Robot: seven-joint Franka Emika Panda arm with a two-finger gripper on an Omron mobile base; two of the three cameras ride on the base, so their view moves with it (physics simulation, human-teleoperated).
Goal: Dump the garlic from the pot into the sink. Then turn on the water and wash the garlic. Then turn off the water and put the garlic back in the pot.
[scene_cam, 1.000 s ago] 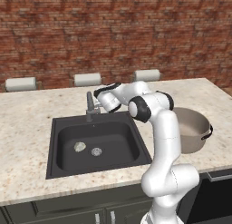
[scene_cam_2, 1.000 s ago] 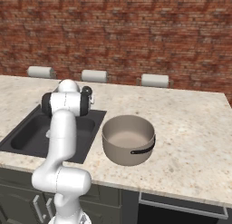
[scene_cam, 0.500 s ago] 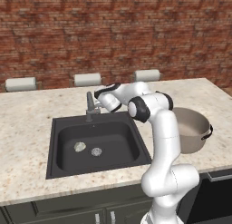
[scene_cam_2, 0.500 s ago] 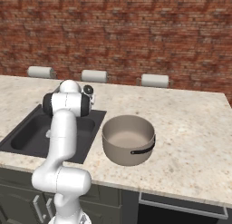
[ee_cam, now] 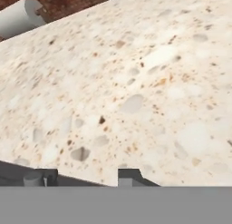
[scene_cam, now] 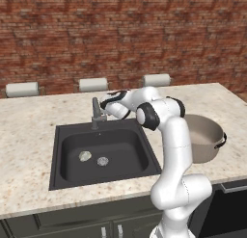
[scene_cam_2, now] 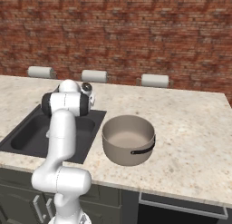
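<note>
The garlic (scene_cam: 85, 155) lies on the floor of the dark sink (scene_cam: 120, 141), just left of the round silver drain (scene_cam: 102, 161). No water shows in the basin. The grey faucet (scene_cam: 96, 112) stands at the sink's back rim. My gripper (scene_cam: 102, 105) hovers right beside the faucet's top, on its right. In the hand view the gripper (ee_cam: 86, 177) looks along the speckled counter, its fingertips (ee_cam: 129, 175) apart with nothing between them. The grey-beige pot (scene_cam: 207, 141) stands upright on the counter to the right of the sink, and its pale interior (scene_cam_2: 128, 138) holds nothing.
Three white stool backs stand behind the counter below the brick wall. My own arm hides part of the sink (scene_cam_2: 22, 138) in the right base view. Bare counter (scene_cam_2: 190, 128) stretches right of the pot.
</note>
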